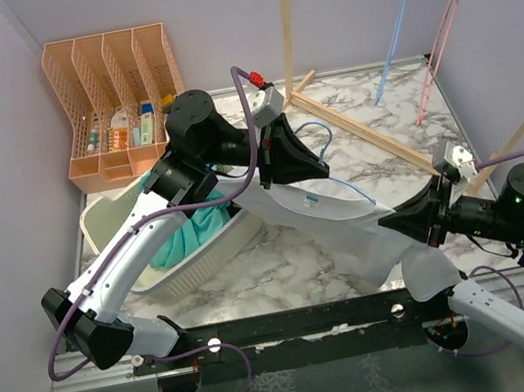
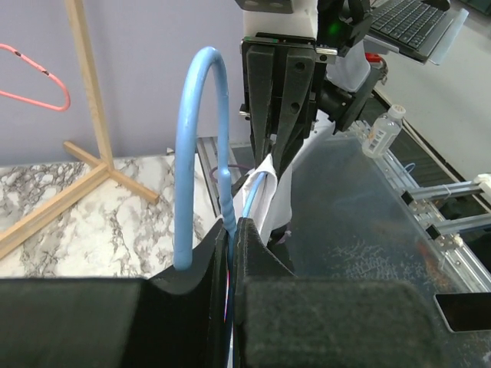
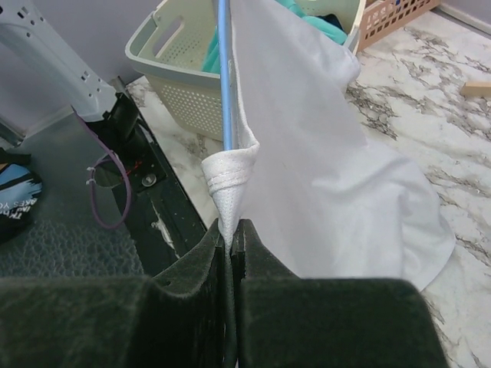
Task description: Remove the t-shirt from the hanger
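Hold at two ends: clamps blue hanger (image 2: pixel 201 115) below hook in left gripper (image 2: pixel 232 230); pinches bunched edge of white t-shirt (image 3: pixel 322 169) in right gripper (image 3: pixel 231 230), near laundry basket (image 3: pixel 173 69).

My overhead feed is bright, even and sharp; shadows under the arms on the table (image 1: pixel 350 89) are soft. The t-shirt (image 3: pixel 322 153) reads near-white but unclipped. A faint sheen runs along the hanger (image 2: pixel 201 115). Both wrist feeds blur the left gripper (image 2: pixel 232 228) and right gripper (image 3: pixel 230 228) up close.
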You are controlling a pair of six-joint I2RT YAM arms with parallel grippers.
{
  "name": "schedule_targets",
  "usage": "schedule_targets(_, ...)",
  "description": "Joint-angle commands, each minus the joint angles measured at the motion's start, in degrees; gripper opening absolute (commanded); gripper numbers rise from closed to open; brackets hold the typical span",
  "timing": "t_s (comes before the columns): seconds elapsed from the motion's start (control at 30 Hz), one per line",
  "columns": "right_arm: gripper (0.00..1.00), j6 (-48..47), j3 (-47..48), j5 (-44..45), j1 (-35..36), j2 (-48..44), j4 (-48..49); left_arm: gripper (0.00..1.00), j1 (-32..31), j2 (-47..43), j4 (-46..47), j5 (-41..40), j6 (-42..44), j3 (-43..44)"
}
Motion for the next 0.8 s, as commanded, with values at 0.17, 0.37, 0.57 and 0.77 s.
schedule_targets(0.17, 0.59, 1.1, -1.6, 1.2, 0.2, -0.3, 0.8, 0.00, 0.1, -3.9, -8.8, -7.8, 8.7, 5.0)
schedule_targets(0.37, 0.66, 1.7, -0.8, 3.8, 0.2, -2.0, -1.6, 0.00, 1.6, -5.9, -16.3, -12.9, 13.6, 10.1)
schedule_targets(0.57, 0.56, 1.8, 1.2, 9.4, 0.2, -3.7, -3.2, 0.00, 2.4, -7.4, -19.9, -15.9, 15.4, 13.1)
schedule_targets(0.77, 0.15, 2.2, 1.8, 15.7, 0.2, -4.9, -3.5, 0.00, 2.4, -9.3, -19.5, -18.1, 15.3, 14.0)
